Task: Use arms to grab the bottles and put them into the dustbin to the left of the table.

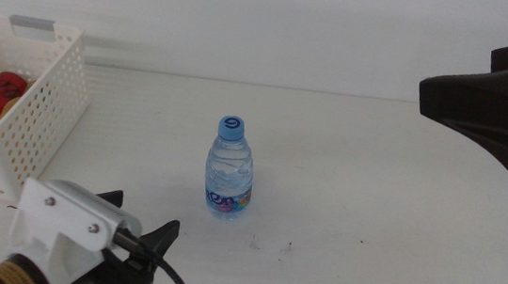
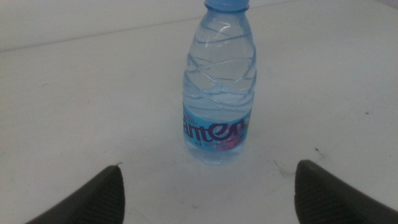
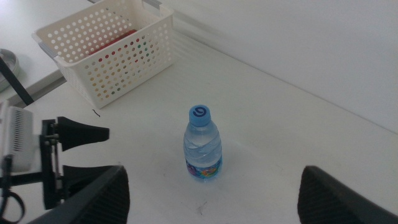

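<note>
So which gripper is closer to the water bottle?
Left. The left gripper sits open just in front of the water bottle, facing it. The right gripper hangs open farther off, raised at the right.

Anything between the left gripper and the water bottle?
Nothing visible. The left gripper, jaws open, faces the upright water bottle across bare table. The dustbin stands off to one side; the right gripper waits high.

It looks like a robotics test lab: a plain white flat tabletop (image 1: 372,192) against a bare white wall (image 1: 295,23) (nothing homely), with a white boxy robot gripper (image 1: 143,249) reaching in.
</note>
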`<state>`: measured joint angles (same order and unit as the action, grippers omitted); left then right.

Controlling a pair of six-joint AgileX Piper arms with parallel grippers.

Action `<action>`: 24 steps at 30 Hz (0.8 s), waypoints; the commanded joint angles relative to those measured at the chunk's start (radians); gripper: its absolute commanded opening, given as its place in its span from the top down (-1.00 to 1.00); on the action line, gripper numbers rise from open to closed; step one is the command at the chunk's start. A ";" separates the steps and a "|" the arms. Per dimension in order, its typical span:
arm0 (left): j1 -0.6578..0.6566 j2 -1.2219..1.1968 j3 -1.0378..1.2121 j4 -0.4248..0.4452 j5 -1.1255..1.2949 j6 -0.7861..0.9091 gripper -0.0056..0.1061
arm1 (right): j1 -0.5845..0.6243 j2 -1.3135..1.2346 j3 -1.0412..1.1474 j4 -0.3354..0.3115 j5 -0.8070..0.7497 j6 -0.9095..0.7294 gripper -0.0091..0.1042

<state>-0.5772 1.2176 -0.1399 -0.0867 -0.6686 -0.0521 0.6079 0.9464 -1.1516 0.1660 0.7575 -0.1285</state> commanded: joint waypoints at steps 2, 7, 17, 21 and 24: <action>-0.007 0.127 -0.005 0.003 -0.181 0.000 -0.78 | 0.000 -0.003 -0.009 0.001 -0.001 -0.002 -0.62; -0.007 0.299 -0.076 0.028 -0.328 -0.001 -0.78 | 0.000 -0.003 -0.009 0.001 -0.001 -0.002 -0.62; 0.011 0.520 -0.326 0.064 -0.226 0.027 -0.78 | 0.000 -0.003 -0.009 0.001 -0.001 -0.002 -0.62; 0.011 0.571 -0.355 0.061 -0.233 0.027 -0.78 | 0.000 -0.003 -0.009 0.001 -0.001 -0.002 -0.62; 0.011 0.609 -0.392 0.063 -0.236 0.027 -0.78 | 0.000 -0.003 -0.009 0.001 -0.001 -0.002 -0.62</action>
<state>-0.5683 1.8121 -0.5138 -0.0270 -0.8964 -0.0259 0.6079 0.9464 -1.1516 0.1700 0.7575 -0.1285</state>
